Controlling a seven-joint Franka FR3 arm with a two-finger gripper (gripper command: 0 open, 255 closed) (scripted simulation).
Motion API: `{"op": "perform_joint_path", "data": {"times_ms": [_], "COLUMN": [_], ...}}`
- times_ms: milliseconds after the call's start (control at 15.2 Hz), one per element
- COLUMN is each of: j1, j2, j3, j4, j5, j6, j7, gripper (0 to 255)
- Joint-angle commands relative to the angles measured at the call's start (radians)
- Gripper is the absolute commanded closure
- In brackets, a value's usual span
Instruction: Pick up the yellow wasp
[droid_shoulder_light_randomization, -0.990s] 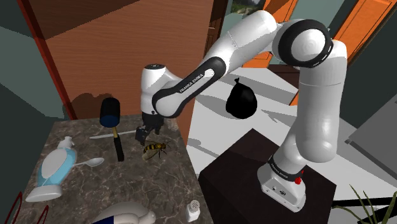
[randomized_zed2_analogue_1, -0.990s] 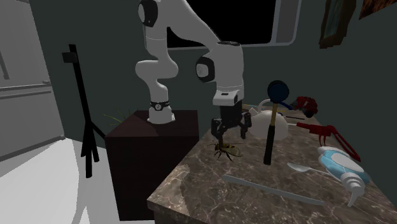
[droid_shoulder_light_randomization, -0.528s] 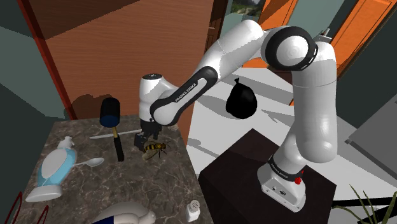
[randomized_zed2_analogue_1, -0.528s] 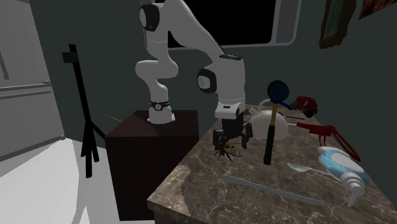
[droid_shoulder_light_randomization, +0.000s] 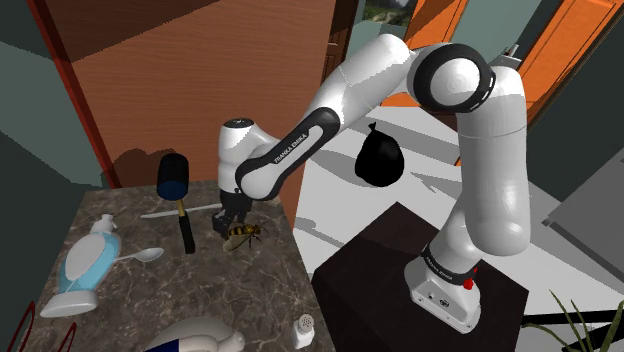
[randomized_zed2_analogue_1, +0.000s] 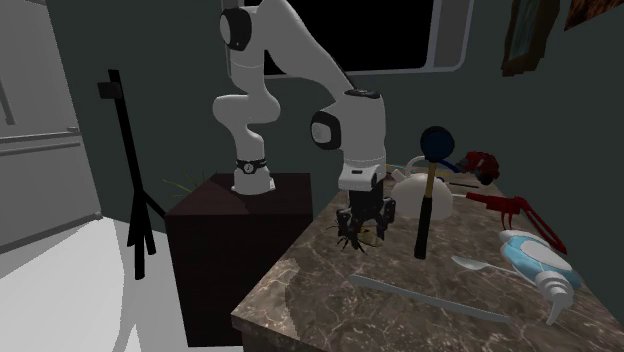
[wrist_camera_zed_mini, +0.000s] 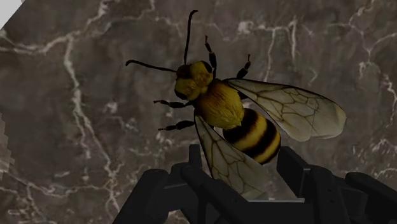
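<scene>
1. The yellow-and-black striped wasp (wrist_camera_zed_mini: 222, 108) (droid_shoulder_light_randomization: 243, 235) (randomized_zed2_analogue_1: 358, 238) lies flat on the dark marbled countertop (droid_shoulder_light_randomization: 150, 300). It is close to the counter's edge on the shoulder view's right, with its wings spread and its head pointing away from the tool.
2. The black gripper (wrist_camera_zed_mini: 245, 168) (droid_shoulder_light_randomization: 228, 226) (randomized_zed2_analogue_1: 362, 225) is down low over the wasp's tail end. Its fingers (wrist_camera_zed_mini: 292, 168) stand apart, one on each side of the abdomen tip and the nearer wing. I cannot tell whether they touch the wasp.
3. Just to the shoulder view's left of the wasp, a mallet (droid_shoulder_light_randomization: 173, 180) with a dark blue head stands on its black handle, apart from the gripper.
4. Farther left lie a spoon (droid_shoulder_light_randomization: 140, 256) and a blue-and-white bottle (droid_shoulder_light_randomization: 88, 262).
5. A small white shaker (droid_shoulder_light_randomization: 304, 326) stands at the counter's near right corner, well apart from the wasp.
</scene>
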Motion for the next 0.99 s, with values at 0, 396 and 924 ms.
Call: {"op": "perform_joint_path", "data": {"times_ms": [0,396,924], "j1": [-0.001,-0.006,-0.021], "j2": [0.001,-0.03,-0.11], "j3": [-0.001,0.007,0.026], "j4": [-0.001,-0.005,-0.003], "j5": [0.0,0.009,0.034], "j6": [-0.001,-0.028,-0.108], "j7": [0.0,-0.002,-0.01], "gripper": [255,255,255]}}
